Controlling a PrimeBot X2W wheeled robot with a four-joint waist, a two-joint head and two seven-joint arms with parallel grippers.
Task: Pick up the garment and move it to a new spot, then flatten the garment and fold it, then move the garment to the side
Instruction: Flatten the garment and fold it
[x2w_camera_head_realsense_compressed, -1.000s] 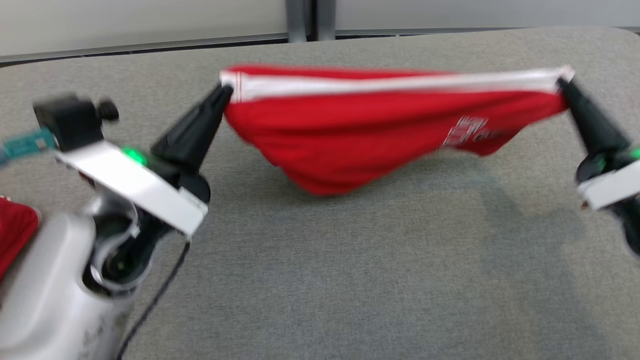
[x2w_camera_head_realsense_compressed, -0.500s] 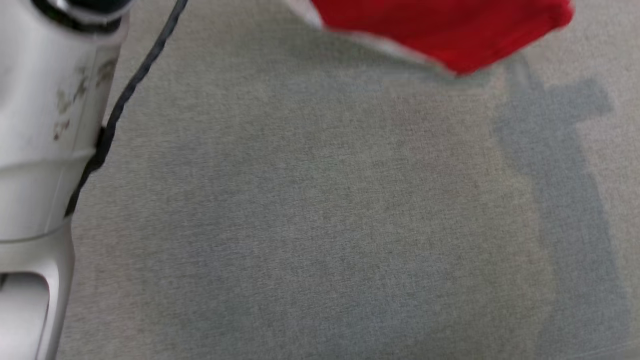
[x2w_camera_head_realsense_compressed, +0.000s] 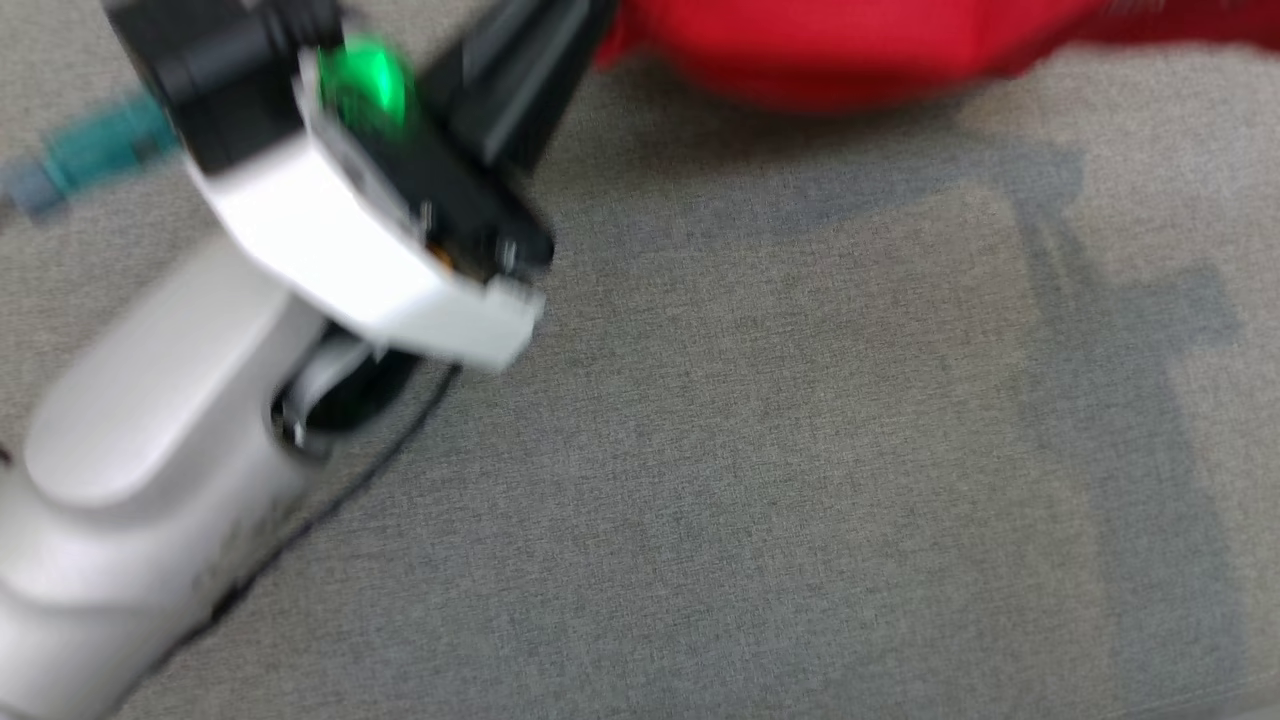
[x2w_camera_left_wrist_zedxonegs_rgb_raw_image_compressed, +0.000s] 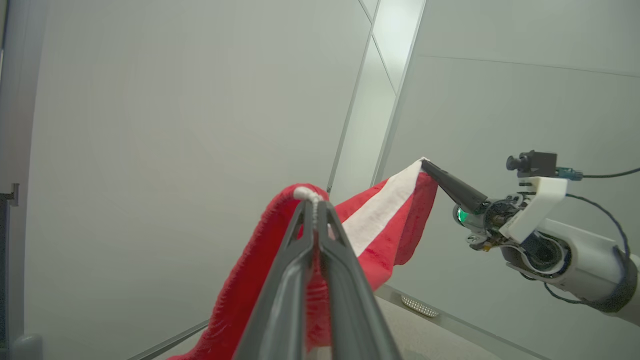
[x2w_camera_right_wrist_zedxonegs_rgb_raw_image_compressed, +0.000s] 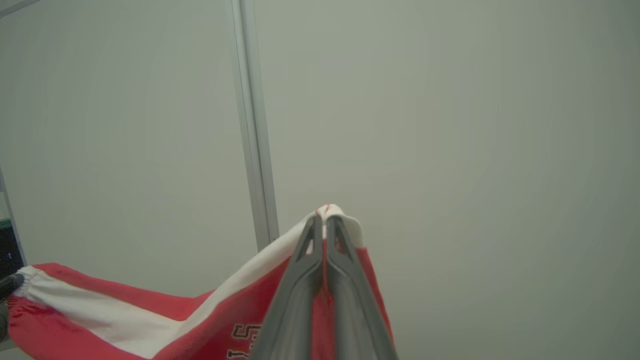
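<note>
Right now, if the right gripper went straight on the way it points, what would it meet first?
Beyond the garment corner pinched at its tips, the right gripper points at the pale wall panel; nothing else seems between, depth unclear.

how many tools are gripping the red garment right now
2: the left tool grips one end of the garment by its white band, the right tool the other end.

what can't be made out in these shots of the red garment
Head view: motion blur smears the left gripper and the red garment, which the top edge cuts off.
Right wrist view: the garment's printed lettering is cut by the bottom edge and hidden behind the right gripper.
Left wrist view: the garment's lower part runs off the bottom edge.
</note>
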